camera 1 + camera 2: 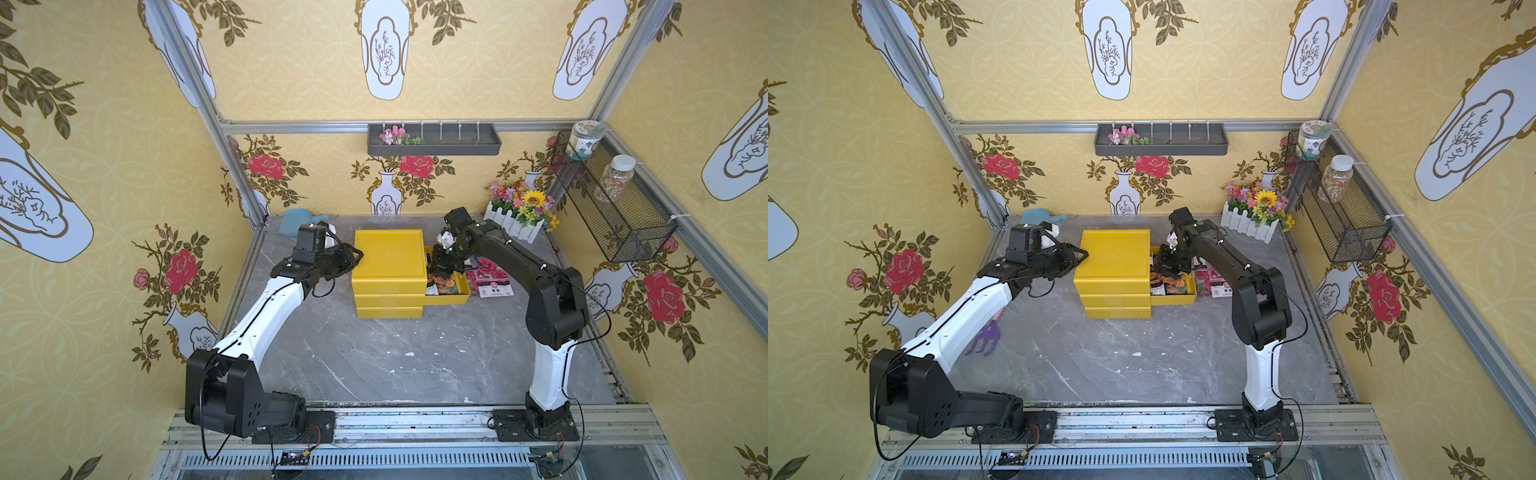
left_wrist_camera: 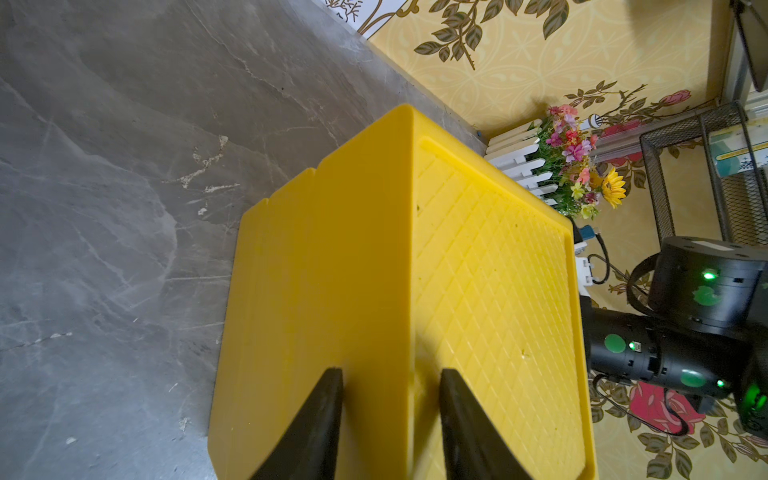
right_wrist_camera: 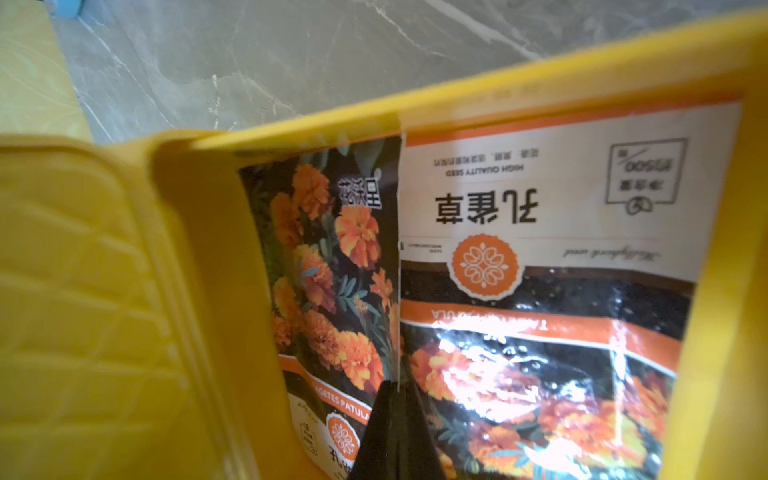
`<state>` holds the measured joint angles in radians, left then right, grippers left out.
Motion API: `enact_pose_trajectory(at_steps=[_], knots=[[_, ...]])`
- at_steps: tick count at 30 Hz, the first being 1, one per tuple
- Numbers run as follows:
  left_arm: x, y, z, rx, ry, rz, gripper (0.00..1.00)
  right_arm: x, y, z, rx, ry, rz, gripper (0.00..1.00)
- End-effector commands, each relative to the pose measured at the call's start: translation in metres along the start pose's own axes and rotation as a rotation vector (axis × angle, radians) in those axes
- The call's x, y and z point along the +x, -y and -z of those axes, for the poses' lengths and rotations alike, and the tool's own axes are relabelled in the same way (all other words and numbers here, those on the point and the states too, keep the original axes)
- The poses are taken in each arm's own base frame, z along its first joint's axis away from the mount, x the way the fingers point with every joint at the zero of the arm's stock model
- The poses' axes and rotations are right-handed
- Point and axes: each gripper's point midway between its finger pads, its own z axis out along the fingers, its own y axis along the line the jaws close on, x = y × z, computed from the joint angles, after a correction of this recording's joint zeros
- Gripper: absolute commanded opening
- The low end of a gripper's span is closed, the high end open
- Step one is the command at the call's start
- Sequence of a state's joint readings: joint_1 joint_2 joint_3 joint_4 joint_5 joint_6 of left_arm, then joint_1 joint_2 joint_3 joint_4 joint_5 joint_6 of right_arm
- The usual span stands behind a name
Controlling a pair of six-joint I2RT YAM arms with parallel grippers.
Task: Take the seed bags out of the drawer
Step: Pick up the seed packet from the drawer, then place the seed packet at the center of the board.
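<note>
Right fingers [image 3: 397,388] pinch orange seed bag's [image 3: 540,257] edge inside drawer [image 3: 727,291]
</note>
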<state>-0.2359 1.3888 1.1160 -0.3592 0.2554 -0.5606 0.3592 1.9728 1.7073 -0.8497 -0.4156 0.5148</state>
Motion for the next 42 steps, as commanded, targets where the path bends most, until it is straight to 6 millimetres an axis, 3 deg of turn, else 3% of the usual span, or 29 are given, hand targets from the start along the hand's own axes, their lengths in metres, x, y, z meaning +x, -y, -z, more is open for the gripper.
enact_pose_trajectory(at_steps=[1, 14, 24, 32, 36, 42], knots=[[0.025, -0.030, -0.002, -0.125, -0.089, 0.048, 0.43, -0.005, 0.002, 0.018, 0.010, 0.032, 0.018, 0.00], [0.023, -0.028, -0.003, -0.112, -0.082, 0.044, 0.43, -0.019, 0.030, 0.070, 0.052, 0.100, 0.016, 0.00], [0.023, -0.028, -0.003, -0.112, -0.086, 0.037, 0.43, -0.025, 0.033, 0.100, 0.096, 0.151, 0.060, 0.00], [0.024, -0.029, -0.003, -0.114, -0.090, 0.037, 0.43, -0.039, 0.037, 0.139, 0.105, 0.219, 0.075, 0.00], [0.024, -0.028, -0.004, -0.113, -0.090, 0.033, 0.43, -0.048, 0.054, 0.165, 0.115, 0.268, 0.048, 0.00], [0.023, -0.029, -0.005, -0.114, -0.089, 0.038, 0.43, -0.061, 0.098, 0.202, 0.145, 0.348, -0.039, 0.00]])
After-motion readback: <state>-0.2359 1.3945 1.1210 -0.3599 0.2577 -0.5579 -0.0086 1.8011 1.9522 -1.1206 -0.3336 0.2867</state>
